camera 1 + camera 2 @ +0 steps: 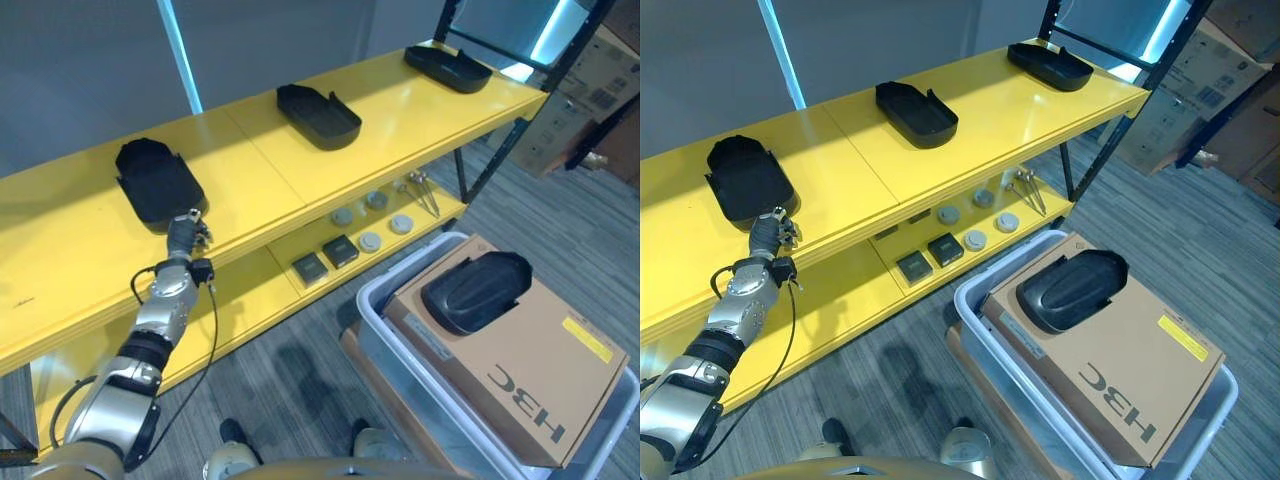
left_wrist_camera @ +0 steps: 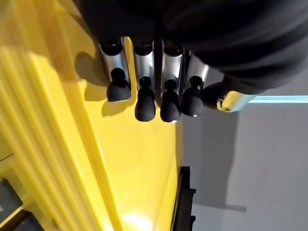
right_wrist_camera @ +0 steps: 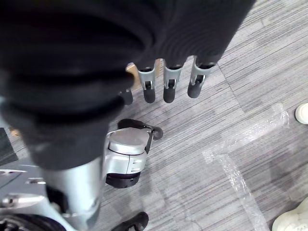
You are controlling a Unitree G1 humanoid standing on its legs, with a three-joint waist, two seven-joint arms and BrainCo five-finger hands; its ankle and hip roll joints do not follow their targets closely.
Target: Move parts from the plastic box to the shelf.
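Three black moulded parts lie on the yellow top shelf (image 1: pixel 260 170): one at the left (image 1: pixel 155 180), one in the middle (image 1: pixel 318 115), one at the far right (image 1: pixel 447 67). My left hand (image 1: pixel 186 232) is closed at the shelf's front edge, just in front of the left part and apart from it; its fingers (image 2: pixel 144 103) are bent over bare yellow board. A fourth black part (image 1: pixel 476 290) rests on a cardboard box (image 1: pixel 520 370) inside the clear plastic box (image 1: pixel 372 288) on the floor. My right hand (image 3: pixel 169 91) hangs open over the carpet, holding nothing.
The lower shelf holds small round and square parts (image 1: pixel 340 250) and a metal tool (image 1: pixel 425 192). A black upright post (image 1: pixel 500 150) stands at the shelf's right end, with stacked cartons (image 1: pixel 590 90) beyond. A person's shoes (image 3: pixel 303 113) show on the grey carpet.
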